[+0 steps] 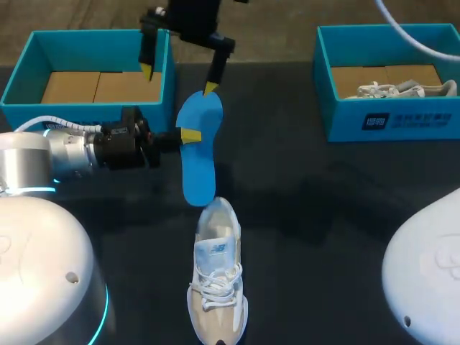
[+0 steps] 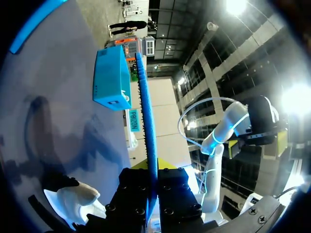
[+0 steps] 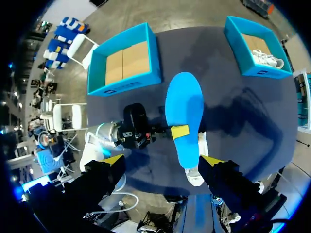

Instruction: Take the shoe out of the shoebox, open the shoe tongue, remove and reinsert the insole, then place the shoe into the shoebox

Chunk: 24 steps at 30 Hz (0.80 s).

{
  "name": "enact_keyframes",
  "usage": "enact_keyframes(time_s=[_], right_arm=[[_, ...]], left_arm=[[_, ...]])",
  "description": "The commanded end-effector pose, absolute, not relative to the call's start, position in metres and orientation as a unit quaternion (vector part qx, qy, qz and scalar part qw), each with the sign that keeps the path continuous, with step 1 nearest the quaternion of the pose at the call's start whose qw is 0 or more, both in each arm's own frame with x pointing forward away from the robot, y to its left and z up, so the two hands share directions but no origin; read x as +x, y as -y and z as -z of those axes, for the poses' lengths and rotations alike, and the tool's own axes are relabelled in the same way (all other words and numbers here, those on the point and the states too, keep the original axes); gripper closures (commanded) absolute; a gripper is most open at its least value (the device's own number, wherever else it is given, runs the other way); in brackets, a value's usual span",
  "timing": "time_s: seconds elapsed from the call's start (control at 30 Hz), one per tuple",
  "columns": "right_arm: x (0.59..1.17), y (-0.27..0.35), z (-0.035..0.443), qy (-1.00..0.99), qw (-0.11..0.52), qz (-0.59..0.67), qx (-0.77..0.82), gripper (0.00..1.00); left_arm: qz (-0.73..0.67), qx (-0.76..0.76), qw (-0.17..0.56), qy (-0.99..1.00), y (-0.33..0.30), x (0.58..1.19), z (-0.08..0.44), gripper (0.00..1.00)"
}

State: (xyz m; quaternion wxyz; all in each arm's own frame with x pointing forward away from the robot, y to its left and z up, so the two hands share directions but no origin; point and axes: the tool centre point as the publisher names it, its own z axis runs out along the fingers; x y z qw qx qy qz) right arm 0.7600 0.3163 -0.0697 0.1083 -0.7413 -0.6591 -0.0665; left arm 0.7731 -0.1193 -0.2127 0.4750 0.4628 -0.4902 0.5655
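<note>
My left gripper (image 1: 185,135) is shut on the edge of a blue insole (image 1: 198,154) and holds it flat above the dark table. In the left wrist view the insole (image 2: 147,121) shows edge-on, clamped in that gripper (image 2: 152,187). Just behind the insole's far end, my right gripper (image 1: 178,80) hangs open and empty. From its own view it (image 3: 163,160) looks straight down on the insole (image 3: 184,114). A white and beige sneaker (image 1: 215,280) lies on the table under the insole's near end, partly hidden in the right wrist view (image 3: 196,171).
An empty teal shoebox (image 1: 25,80) with a cardboard floor stands at the back left, close to the right gripper. Another teal shoebox (image 1: 392,118) at the back right holds a second white shoe (image 1: 399,89).
</note>
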Motion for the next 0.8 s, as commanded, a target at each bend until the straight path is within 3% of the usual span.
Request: enact_keyframes(time_s=[0.03,0.4,0.8], right_arm=[[0.76,-0.327,0.069,0.669,0.021,-0.024,-0.743,0.0],[0.754,-0.336,0.074,0.655,0.025,-0.018,-0.755,0.0],[0.752,-0.311,0.076,0.639,0.1,0.092,-0.757,0.0]], left_arm=[[-0.565,0.464,0.474,0.491,0.119,0.772,0.212,1.0],[-0.565,0.464,0.474,0.491,0.119,0.772,0.212,1.0],[-0.565,0.464,0.474,0.491,0.119,0.772,0.212,1.0]])
